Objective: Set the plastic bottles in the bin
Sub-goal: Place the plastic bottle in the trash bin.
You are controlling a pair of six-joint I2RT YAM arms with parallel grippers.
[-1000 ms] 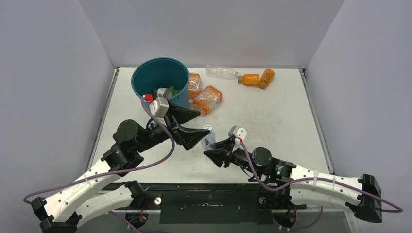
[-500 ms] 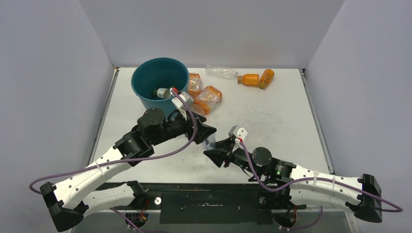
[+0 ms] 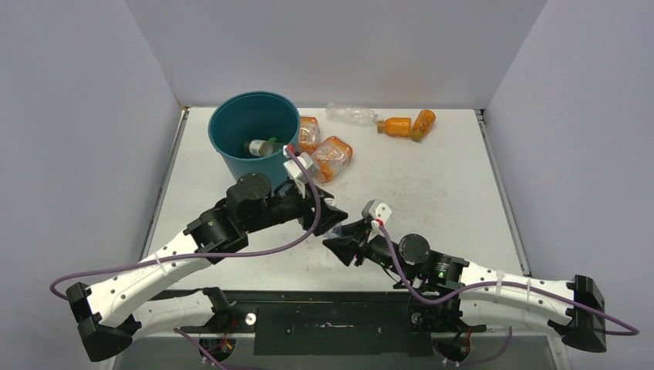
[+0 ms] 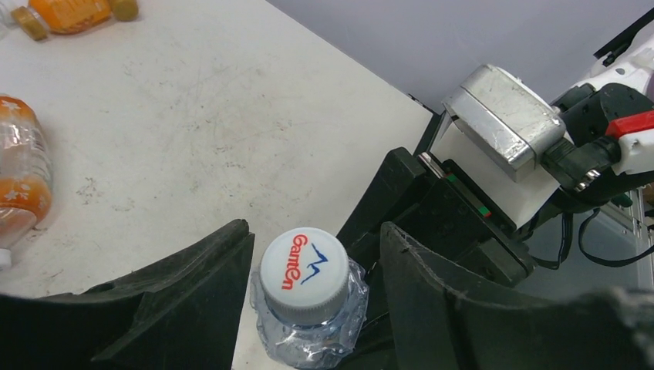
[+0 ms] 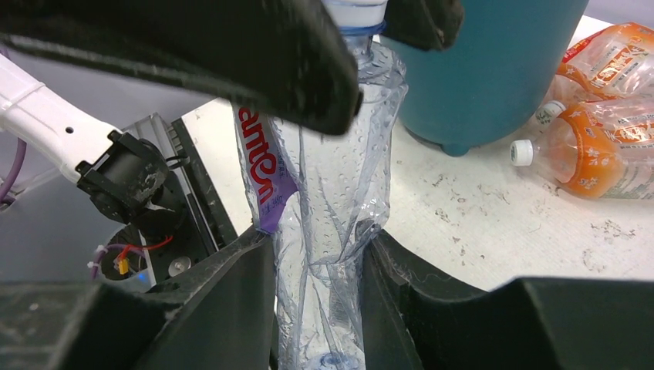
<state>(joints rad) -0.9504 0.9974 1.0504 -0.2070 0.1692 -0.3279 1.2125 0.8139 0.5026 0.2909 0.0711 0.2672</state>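
In the right wrist view the upper edge cuts off the cap of the clear bottle (image 5: 339,193) and the rim of the bin (image 5: 493,69). From above, the left gripper (image 3: 333,218) mostly covers this bottle.

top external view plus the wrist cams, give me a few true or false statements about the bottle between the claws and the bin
1. The right claw grips the crumpled clear water bottle low on its body. True.
2. That bottle has no cap. False: a white cap with red and blue print is on it.
3. The left claw has a finger on each side of that cap. True.
4. The teal bin is empty. False: at least one small bottle lies in it.
5. Every bottle is already binned. False: orange-labelled bottles lie beside the bin.
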